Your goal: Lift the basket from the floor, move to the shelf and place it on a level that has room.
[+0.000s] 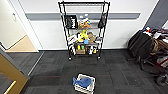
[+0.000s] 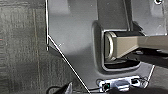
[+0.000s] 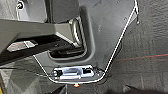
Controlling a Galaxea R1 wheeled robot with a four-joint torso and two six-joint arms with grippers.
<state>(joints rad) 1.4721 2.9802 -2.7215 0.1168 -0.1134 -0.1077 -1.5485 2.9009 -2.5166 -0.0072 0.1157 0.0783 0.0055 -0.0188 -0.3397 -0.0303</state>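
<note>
Nearest to me in the head view, the basket (image 1: 85, 84) sits on the floor (image 1: 117, 72), a blue soft item (image 1: 82, 81) lying across its top. I cannot tell how either arm's fingers stand. Open carpet lies between the basket and the shelf (image 1: 84, 30), which stands against the white wall (image 1: 125, 27). Its level (image 1: 83, 3) is bare wire, the lower tiers crowded. A wooden door (image 1: 11, 72) stands left; a dark jacket hangs over a chair at right.

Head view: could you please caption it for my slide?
Basket holding a blue item on the dark carpet, facing the black wire shelf by the wall.
</note>
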